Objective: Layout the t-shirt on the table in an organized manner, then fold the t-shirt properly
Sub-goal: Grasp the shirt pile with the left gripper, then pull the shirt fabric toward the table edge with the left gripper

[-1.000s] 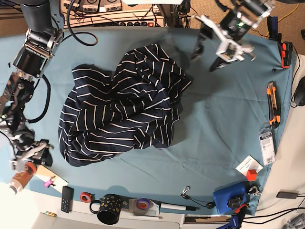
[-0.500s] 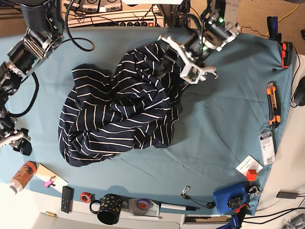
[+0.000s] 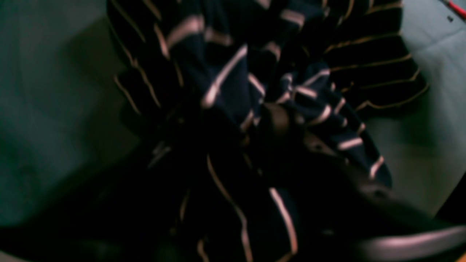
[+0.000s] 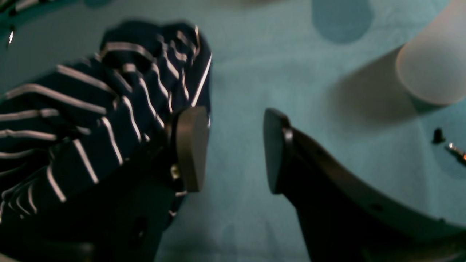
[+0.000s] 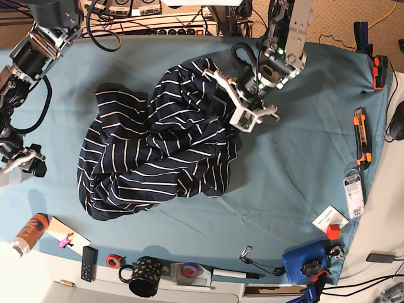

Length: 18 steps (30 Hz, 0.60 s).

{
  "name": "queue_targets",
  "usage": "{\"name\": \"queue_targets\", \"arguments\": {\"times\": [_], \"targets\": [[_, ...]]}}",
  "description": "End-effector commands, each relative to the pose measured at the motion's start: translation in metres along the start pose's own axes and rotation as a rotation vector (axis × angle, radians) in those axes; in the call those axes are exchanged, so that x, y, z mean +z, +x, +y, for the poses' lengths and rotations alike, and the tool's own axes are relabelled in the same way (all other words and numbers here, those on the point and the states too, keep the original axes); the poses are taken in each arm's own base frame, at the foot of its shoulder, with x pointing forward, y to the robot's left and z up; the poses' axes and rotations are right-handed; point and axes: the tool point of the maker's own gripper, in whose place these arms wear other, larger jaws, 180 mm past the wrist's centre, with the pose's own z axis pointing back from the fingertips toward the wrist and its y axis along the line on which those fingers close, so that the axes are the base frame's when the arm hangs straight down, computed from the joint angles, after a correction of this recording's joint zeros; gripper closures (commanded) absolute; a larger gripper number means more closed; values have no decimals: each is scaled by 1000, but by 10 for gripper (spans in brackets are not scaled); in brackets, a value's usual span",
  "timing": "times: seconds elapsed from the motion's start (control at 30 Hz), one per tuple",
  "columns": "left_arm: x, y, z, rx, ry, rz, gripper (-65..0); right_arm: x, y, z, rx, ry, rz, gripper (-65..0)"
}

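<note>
Fingers of the left gripper (image 5: 235, 104) are buried in the upper right folds of the crumpled dark navy t-shirt with thin white stripes (image 5: 161, 142); the blurred wrist view does not show whether they pinch the cloth. Right gripper (image 4: 231, 149) fingers stand apart over bare cloth, one pad (image 4: 191, 147) beside a shirt edge. That shirt lies bunched centre-left on the teal-blue cloth-covered tabletop (image 5: 297, 164).
</note>
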Motion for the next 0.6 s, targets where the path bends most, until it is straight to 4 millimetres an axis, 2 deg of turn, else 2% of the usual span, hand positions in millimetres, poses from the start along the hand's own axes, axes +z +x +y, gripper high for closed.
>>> {"name": "queue_targets", "arguments": {"times": [0.0,0.07,0.1,0.2,0.3,0.5,0.57], "targets": [[-1,21,0,-10,-9,-67,-157,10,23,-4,26,-8,-64,-256],[-5,32,4,-35,-3,-89,-22,10,18,-5,27,-11,-53,-256],[-7,38,8,-65,10,-97,0,9,16,-6,27,-13,-46,-256],[-13,59,28,-215,88,-112,0,9,10,-6,26,-14,-29,-256],[-15,93,55,-329,174,-157,0,9,6,-6,29,-14,-8,-256],[2,191,126,-421,391,-335,0,9,2,-5,52,-4,13,-256],[6,219,152,-442,447,-364,0,9,2,-5,52,-4,14,-256]]}}
